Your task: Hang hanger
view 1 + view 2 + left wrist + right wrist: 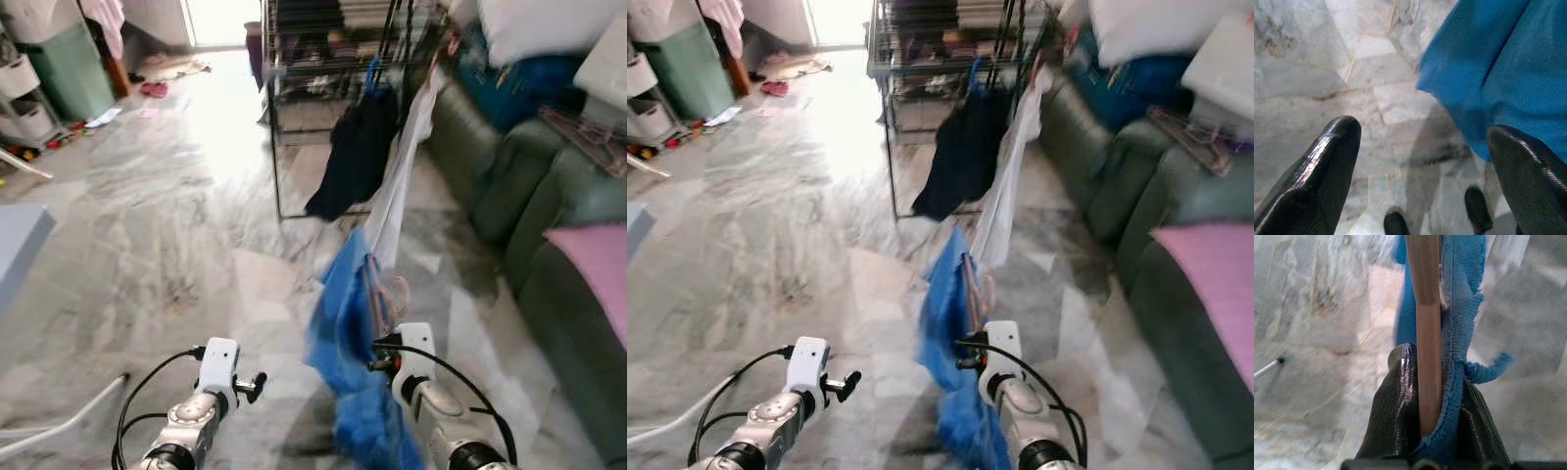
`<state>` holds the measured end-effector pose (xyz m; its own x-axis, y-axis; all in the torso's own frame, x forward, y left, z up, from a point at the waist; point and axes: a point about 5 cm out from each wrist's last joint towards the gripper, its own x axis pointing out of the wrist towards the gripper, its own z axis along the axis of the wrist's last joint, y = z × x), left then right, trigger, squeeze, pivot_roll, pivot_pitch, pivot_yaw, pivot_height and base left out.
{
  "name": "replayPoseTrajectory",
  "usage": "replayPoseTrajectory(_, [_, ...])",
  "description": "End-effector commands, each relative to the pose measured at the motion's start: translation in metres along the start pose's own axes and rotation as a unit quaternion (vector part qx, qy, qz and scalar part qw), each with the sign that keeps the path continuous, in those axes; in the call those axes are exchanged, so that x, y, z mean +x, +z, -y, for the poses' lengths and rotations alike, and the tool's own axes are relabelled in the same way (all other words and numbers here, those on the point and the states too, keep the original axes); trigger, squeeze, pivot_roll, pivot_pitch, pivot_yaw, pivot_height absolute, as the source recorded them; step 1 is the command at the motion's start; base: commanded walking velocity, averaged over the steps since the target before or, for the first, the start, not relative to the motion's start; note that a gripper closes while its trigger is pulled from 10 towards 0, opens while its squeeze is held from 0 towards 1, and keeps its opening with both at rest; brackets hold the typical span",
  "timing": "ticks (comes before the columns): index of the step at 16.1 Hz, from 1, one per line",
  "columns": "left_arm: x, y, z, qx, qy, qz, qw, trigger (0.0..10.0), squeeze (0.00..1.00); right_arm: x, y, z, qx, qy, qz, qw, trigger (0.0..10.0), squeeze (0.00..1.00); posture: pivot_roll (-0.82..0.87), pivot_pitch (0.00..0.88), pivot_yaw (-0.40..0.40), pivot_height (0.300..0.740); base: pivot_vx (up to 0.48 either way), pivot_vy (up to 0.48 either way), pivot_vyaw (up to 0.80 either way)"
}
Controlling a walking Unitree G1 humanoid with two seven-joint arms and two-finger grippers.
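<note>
My right gripper [380,362] is shut on a tan hanger [1428,328] that carries a blue garment [345,323]. The garment hangs down over the marble floor in front of me. In the right wrist view the hanger bar and the blue cloth's edge are pinched between the black fingers [1396,411]. My left gripper [1425,142] is open and holds nothing, low at the left [257,385], beside the blue cloth. Ahead stands a black wire drying rack [323,59] with a dark garment [355,152] and a white garment [400,191] hanging on it.
A green sofa [519,186] runs along the right, with a pink cushion [593,264] and piled bedding on it. A pale table corner [15,245] juts in at the left, and a white pole [59,423] lies low left. Open marble floor leads to the rack.
</note>
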<state>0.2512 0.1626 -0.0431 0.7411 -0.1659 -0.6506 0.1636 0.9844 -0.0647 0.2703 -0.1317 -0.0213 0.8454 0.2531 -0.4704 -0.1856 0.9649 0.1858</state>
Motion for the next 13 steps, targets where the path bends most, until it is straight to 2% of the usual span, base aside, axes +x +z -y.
replayPoseTrajectory(1, [-0.003,0.009,-0.018,0.0,0.03,0.019,0.999,10.0,0.0,0.004,0.011,-0.011,-0.009,0.022,0.03,0.999,10.0,0.0,-0.22,0.078,-0.001,0.74,0.341,0.0,0.0])
replayPoseTrajectory(2, [-0.003,0.014,-0.021,0.001,0.035,0.028,0.999,10.0,0.0,0.004,0.015,-0.011,-0.011,0.027,0.038,0.999,10.0,0.0,-0.22,0.08,-0.001,0.74,0.341,0.0,0.0])
replayPoseTrajectory(3, [-0.002,0.027,-0.027,-0.01,0.047,0.053,0.997,10.0,0.0,0.005,0.022,-0.015,-0.033,0.052,0.055,0.997,10.0,0.0,-0.22,0.082,0.0,0.74,0.341,0.0,0.0])
replayPoseTrajectory(6, [0.0,0.057,-0.03,-0.017,0.05,0.103,0.993,10.0,0.0,0.006,0.031,-0.026,-0.071,0.087,0.069,0.991,10.0,0.0,-0.22,0.087,0.0,0.74,0.339,0.0,0.0])
replayPoseTrajectory(8, [0.003,0.077,-0.023,-0.012,0.036,0.135,0.99,10.0,0.0,0.007,0.034,-0.035,-0.082,0.105,0.066,0.989,10.0,0.0,-0.22,0.089,0.002,0.74,0.336,0.0,0.0])
replayPoseTrajectory(10, [0.005,0.084,-0.015,-0.004,0.026,0.147,0.989,10.0,0.0,0.007,0.033,-0.041,-0.093,0.127,0.052,0.986,10.0,0.0,-0.22,0.092,0.005,0.74,0.337,0.0,0.0])
replayPoseTrajectory(11, [0.007,0.087,-0.006,-0.002,0.015,0.153,0.988,10.0,0.0,0.008,0.035,-0.047,-0.103,0.148,0.047,0.982,10.0,0.0,-0.22,0.094,0.008,0.74,0.337,0.0,0.0])
replayPoseTrajectory(13, [0.008,0.089,0.001,-0.002,0.006,0.159,0.987,10.0,0.0,0.009,0.038,-0.048,-0.111,0.152,0.046,0.981,10.0,0.0,-0.23,0.095,0.01,0.74,0.336,0.0,0.0])
